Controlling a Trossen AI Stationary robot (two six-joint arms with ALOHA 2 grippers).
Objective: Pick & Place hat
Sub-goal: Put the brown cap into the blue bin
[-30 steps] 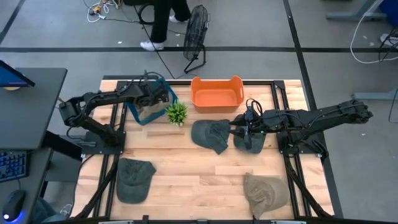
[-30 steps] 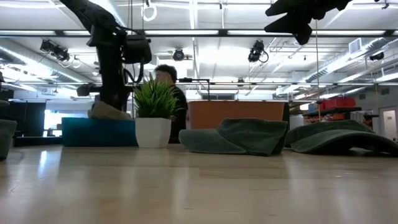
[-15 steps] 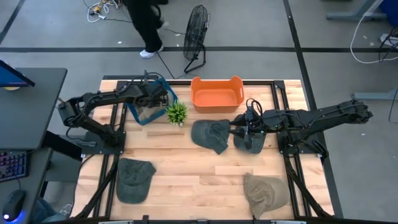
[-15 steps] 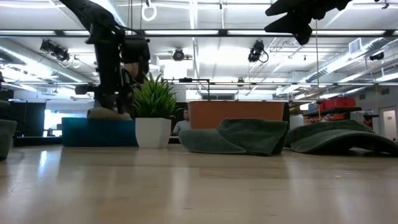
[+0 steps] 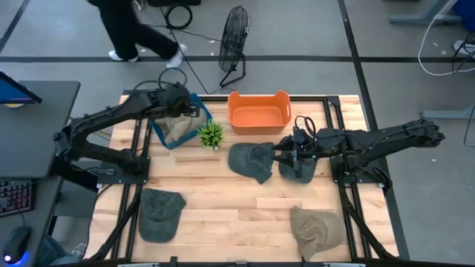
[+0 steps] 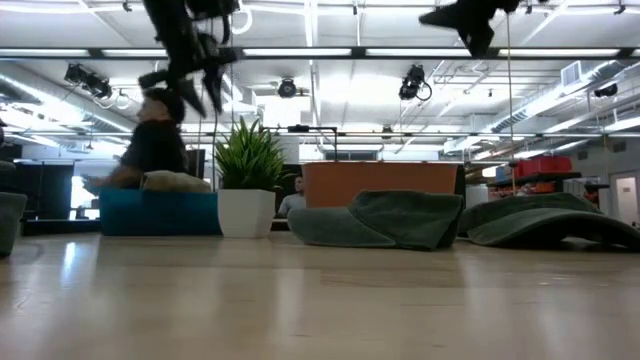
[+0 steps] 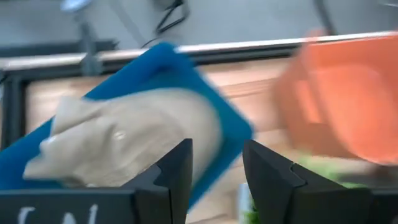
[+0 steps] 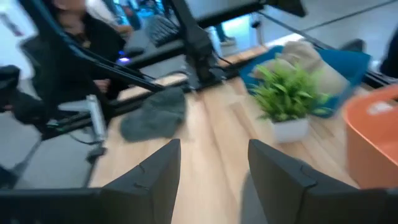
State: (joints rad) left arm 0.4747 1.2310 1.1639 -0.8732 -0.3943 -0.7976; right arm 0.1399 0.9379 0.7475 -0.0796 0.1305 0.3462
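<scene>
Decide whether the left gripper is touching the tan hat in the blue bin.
Apart. The left wrist view shows the open left gripper above the tan hat, which lies loose in the blue bin.

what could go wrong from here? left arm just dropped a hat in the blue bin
1. The tan hat lies heaped in the blue bin, not flat; it may hang over the rim.
2. The left gripper, open, is above the bin close to the potted plant; a sideways swing might tip it.
3. The right gripper, open, hovers between two dark green hats; it may snag both.
</scene>
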